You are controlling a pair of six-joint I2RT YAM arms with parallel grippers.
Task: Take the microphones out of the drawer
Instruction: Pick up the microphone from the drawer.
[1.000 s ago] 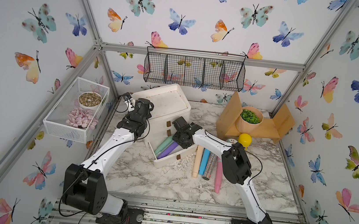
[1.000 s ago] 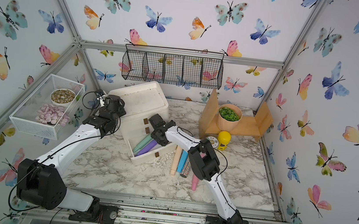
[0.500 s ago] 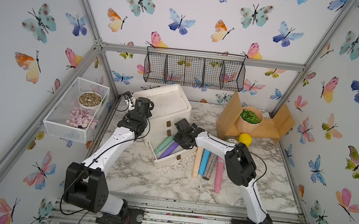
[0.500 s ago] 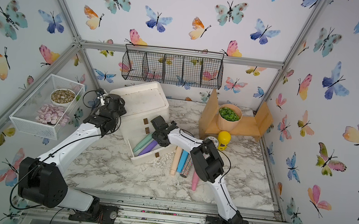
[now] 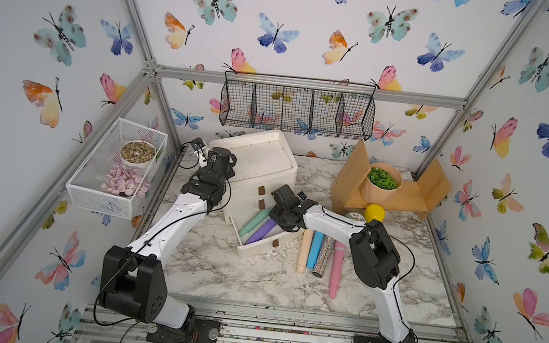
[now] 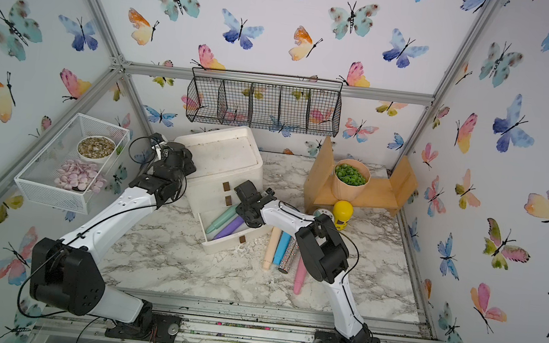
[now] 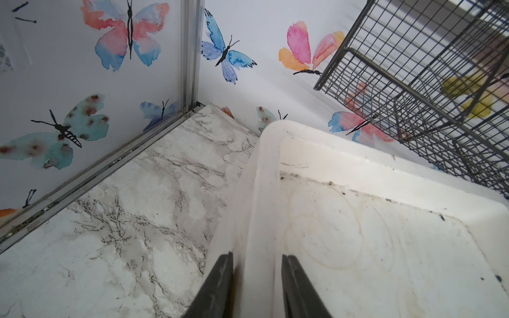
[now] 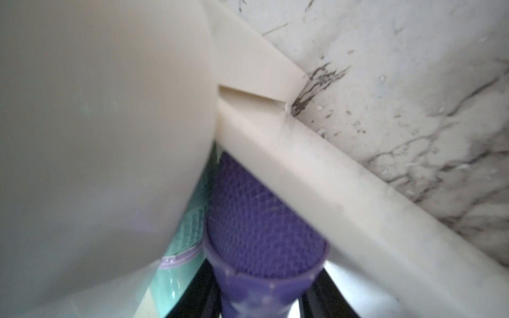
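Marble tabletop (image 5: 219,271) carries a row of microphones (image 5: 314,251) just right of the open drawer (image 5: 253,249), where the purple microphone (image 5: 264,231) lies beside a green microphone (image 5: 253,217), not yet lifted. The right gripper (image 8: 259,300) brackets its neck; whether it squeezes I cannot tell. The left gripper (image 7: 256,286) clamps the rim of the white cabinet (image 7: 358,234). Lifting out remains.
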